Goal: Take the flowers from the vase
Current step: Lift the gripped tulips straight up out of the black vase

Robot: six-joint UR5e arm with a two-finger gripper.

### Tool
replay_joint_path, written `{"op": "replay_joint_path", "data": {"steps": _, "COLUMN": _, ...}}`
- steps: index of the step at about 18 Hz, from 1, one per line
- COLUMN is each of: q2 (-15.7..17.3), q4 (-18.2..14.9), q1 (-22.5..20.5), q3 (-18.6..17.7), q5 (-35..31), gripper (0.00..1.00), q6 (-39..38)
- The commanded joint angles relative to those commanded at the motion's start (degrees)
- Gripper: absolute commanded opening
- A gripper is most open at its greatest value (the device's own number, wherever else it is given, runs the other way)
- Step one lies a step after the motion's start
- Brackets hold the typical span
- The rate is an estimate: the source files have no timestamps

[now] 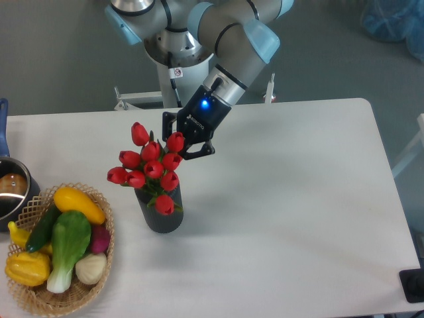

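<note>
The flowers [149, 165], a bunch of red tulip buds with short green stems, stand in the dark ribbed vase [161, 217] left of the table's middle, leaning to the left. My gripper [180, 144] comes down from the upper right and is shut on the bunch's upper right buds. One bud shows between its black fingers [199, 151]. The stems' lower ends are hidden inside the vase.
A wicker basket [108, 233] with yellow, green and white vegetables sits at the front left corner. A metal pot [12, 192] stands at the left edge behind it. The arm's base rises behind the table's far edge.
</note>
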State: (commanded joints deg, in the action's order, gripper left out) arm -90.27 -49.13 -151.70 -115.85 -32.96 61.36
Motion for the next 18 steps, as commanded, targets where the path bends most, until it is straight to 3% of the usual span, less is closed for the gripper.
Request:
{"op": "replay_joint_path", "data": {"steps": 9, "q2": 0.7, "q4": -0.53, "q1": -1.23, "q3": 6.25, "q5": 1.49, "gripper": 0.0, "q6": -8.53}}
{"op": "replay_joint_path", "data": {"steps": 18, "q2": 1.93, "q4": -0.71, "q1": -3.77, "q3": 7.83, "q5": 5.09, "gripper": 0.0, "q6": -13.72}}
